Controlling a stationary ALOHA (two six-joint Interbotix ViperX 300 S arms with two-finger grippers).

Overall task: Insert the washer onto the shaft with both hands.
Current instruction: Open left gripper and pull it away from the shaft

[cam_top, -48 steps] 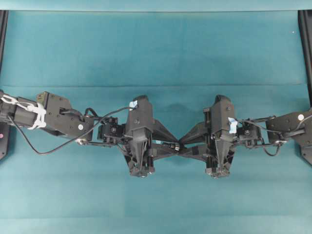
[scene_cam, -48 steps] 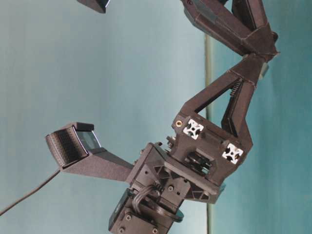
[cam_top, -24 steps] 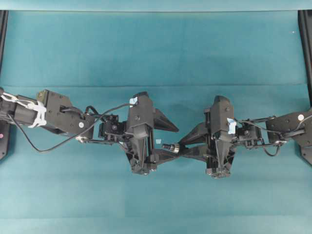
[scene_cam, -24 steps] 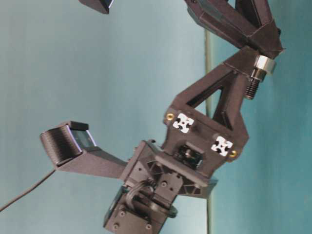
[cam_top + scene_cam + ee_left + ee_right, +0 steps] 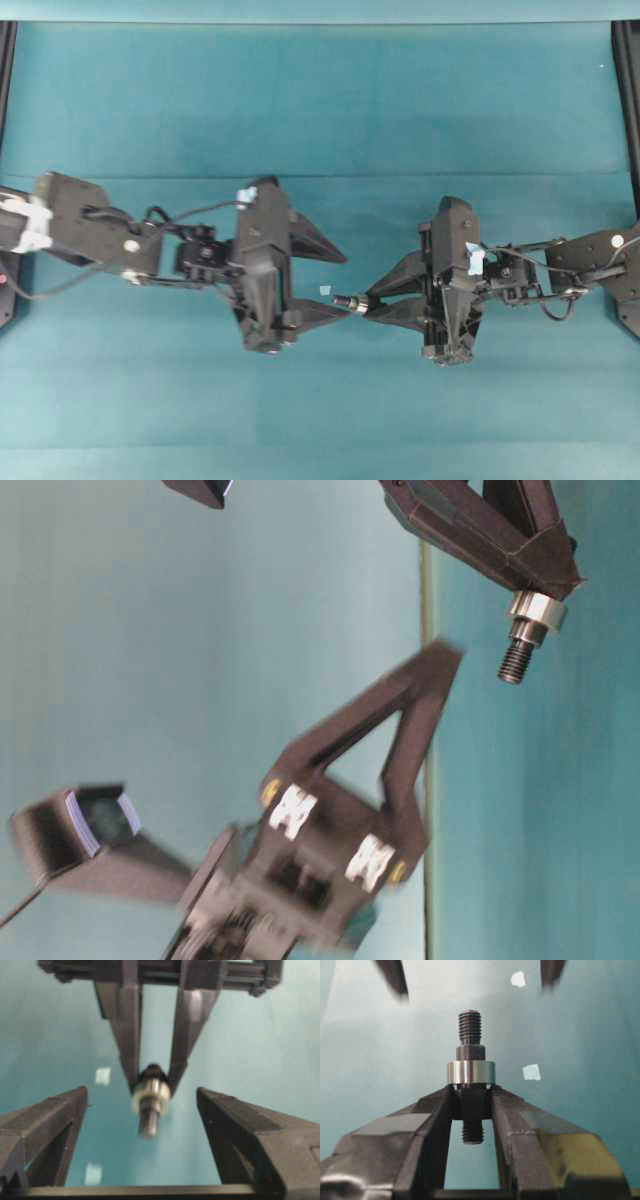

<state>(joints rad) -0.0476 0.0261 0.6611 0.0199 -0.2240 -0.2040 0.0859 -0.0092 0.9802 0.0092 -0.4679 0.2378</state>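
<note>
My right gripper (image 5: 366,305) is shut on the dark stepped shaft (image 5: 343,301) and holds it level above the teal cloth, with the threaded tip pointing left. The silvery washer (image 5: 353,303) sits on the shaft, up against the jaw tips. In the right wrist view the washer (image 5: 470,1072) rings the shaft (image 5: 470,1027) just above my shut right gripper (image 5: 471,1096). My left gripper (image 5: 346,284) is open and empty, a little left of the shaft tip. In the left wrist view its wide jaws frame the washer (image 5: 150,1096) and the shaft (image 5: 148,1122). The table-level view shows the washer (image 5: 537,610) on the shaft (image 5: 517,660).
Small pale blue scraps (image 5: 324,290) lie on the cloth below the grippers; they also show in the right wrist view (image 5: 531,1072). Black frame rails run along the left (image 5: 5,80) and right (image 5: 628,100) edges of the table.
My left gripper has opened, let go of the washer and drawn back to the left. The washer stays on the shaft in my right gripper, which has not moved.
</note>
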